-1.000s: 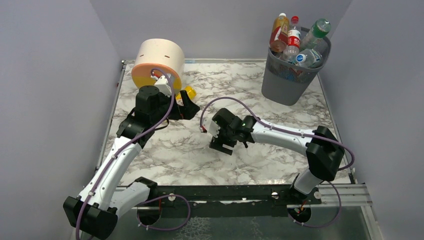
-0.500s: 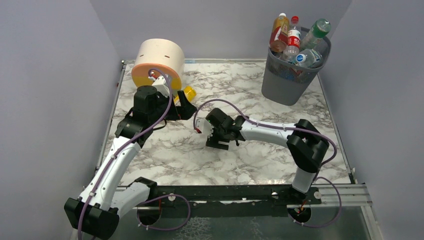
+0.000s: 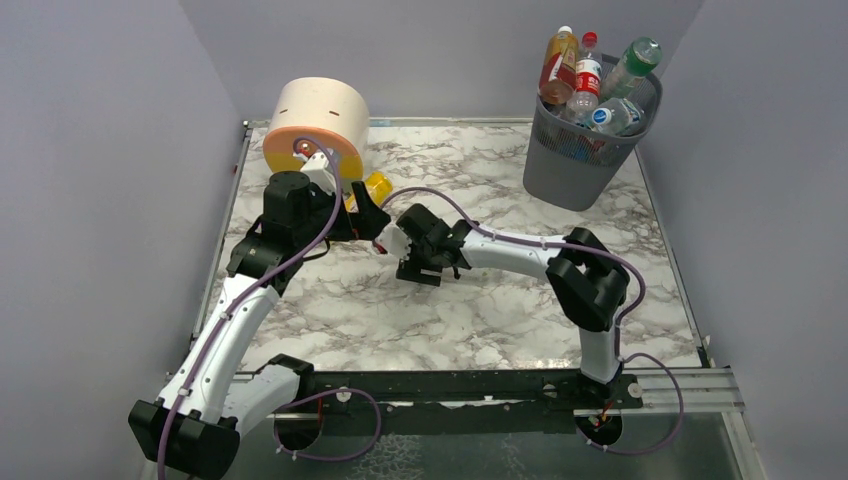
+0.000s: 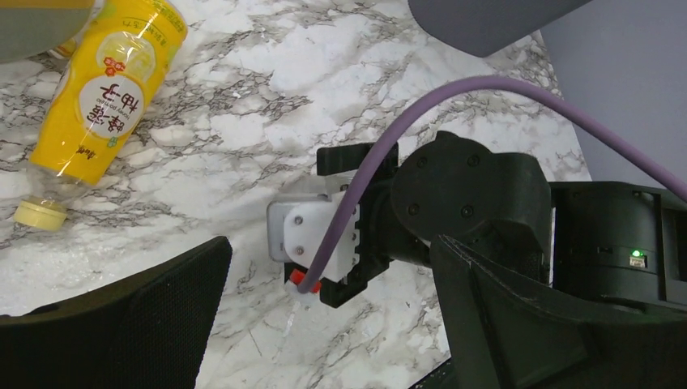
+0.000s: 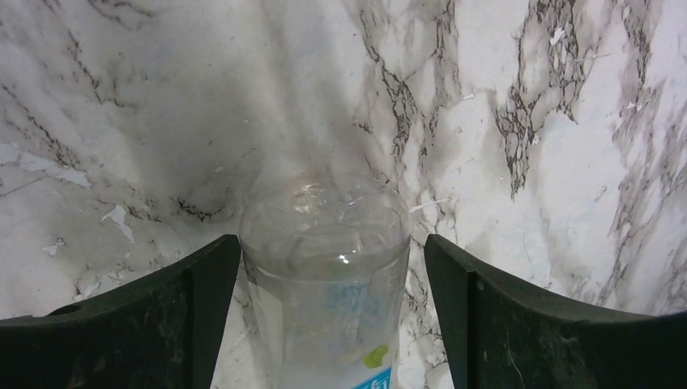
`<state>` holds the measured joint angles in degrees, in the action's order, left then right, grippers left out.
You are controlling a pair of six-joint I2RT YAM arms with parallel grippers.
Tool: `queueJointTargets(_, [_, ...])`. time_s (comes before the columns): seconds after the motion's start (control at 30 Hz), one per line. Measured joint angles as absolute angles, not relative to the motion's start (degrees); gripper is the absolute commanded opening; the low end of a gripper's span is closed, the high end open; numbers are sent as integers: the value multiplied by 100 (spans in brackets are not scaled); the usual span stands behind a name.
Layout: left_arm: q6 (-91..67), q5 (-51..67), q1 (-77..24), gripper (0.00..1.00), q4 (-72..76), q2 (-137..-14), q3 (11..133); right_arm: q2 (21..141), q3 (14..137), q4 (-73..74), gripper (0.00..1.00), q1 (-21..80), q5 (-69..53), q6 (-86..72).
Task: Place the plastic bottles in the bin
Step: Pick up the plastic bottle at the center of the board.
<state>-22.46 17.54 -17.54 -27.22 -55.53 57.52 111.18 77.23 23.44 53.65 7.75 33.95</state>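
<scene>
A clear plastic bottle (image 5: 328,275) with a blue-and-white label lies on the marble between the fingers of my right gripper (image 5: 328,243). The jaws are open; the left finger is close to the bottle and a gap shows on the right. In the top view this gripper (image 3: 418,262) hides the bottle. A yellow bottle (image 4: 105,89) with a pale cap lies beside the drawer unit, beyond my open, empty left gripper (image 4: 328,243). The same yellow bottle (image 3: 377,186) shows just above the left gripper (image 3: 368,215). The grey mesh bin (image 3: 575,165) at the back right holds several bottles.
The round beige-orange drawer unit (image 3: 315,125) lies on its side at the back left, close to the left arm. My right arm's wrist (image 4: 462,203) and purple cable (image 4: 486,89) sit right in front of the left gripper. Grey walls enclose the table.
My right arm has swept left across the table and now stands close to the left gripper. The left arm has shifted slightly toward the drawer unit.
</scene>
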Motion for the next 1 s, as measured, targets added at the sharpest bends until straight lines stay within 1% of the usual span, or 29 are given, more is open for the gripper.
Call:
queueJointTargets(0.03, [-2239, 1758, -1745, 99, -2733, -5551, 5752, 11148, 7780, 2388, 79, 5332, 742, 3354])
queueJointTargets(0.13, [-2213, 1776, -1719, 99, -2766, -5548, 5752, 11163, 7909, 2554, 72, 5207, 650, 3227])
queueJointTargets(0.4, [-2182, 1870, -1684, 99, -2853, -5551, 5760, 11153, 8047, 2950, 65, 5037, 604, 2797])
queueJointTargets(0.47, [-2180, 1883, -1678, 99, -2860, -5553, 5776, 11150, 8097, 3079, 62, 4987, 587, 2665])
queueJointTargets(0.6, [-2180, 1900, -1647, 99, -2884, -5557, 5865, 11109, 8355, 3413, 60, 4862, 539, 2239])
queueJointTargets(0.67, [-2180, 1909, -1640, 99, -2888, -5557, 5929, 11024, 8534, 3529, 56, 4735, 523, 2029])
queueJointTargets(0.8, [-2178, 1955, -1612, 99, -2884, -5594, 6047, 10632, 8989, 3743, 55, 4366, 521, 1551])
queueJointTargets(1.0, [-2169, 2036, -1577, 99, -2882, -5725, 6147, 9782, 10025, 3756, 55, 3844, 753, 1028])
